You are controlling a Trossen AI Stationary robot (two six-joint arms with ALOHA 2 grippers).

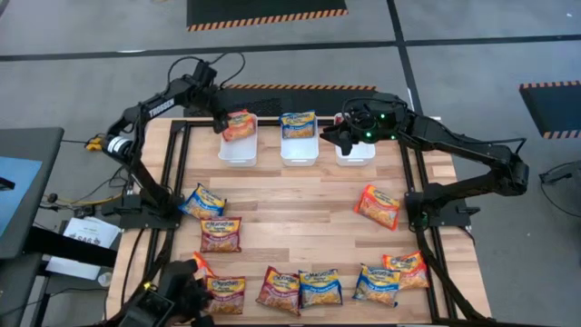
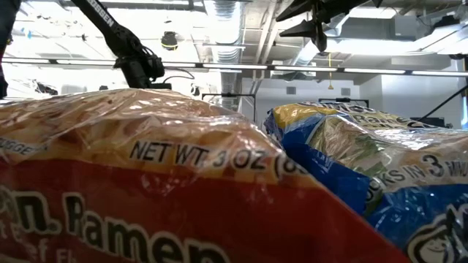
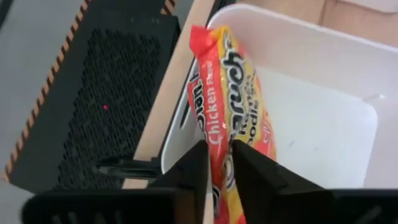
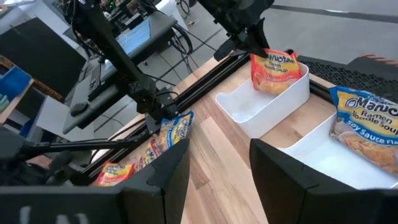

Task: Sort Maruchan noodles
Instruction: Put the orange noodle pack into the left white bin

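Standing on edge, long axis level, an orange packet (image 3: pixel 231 112) is pinched by the left gripper (image 3: pixel 217 171) over the left bin (image 3: pixel 323 81). The right gripper (image 1: pixel 348 129) is held open above the right bin (image 1: pixel 356 153).

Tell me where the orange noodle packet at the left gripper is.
In the high view, the orange packet hangs in the left gripper over the leftmost white bin, at the table's far edge.

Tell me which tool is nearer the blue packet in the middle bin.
Right. The right tool hovers over the neighbouring bin, beside the blue packet; the left tool is farther, at the orange packet on the other side.
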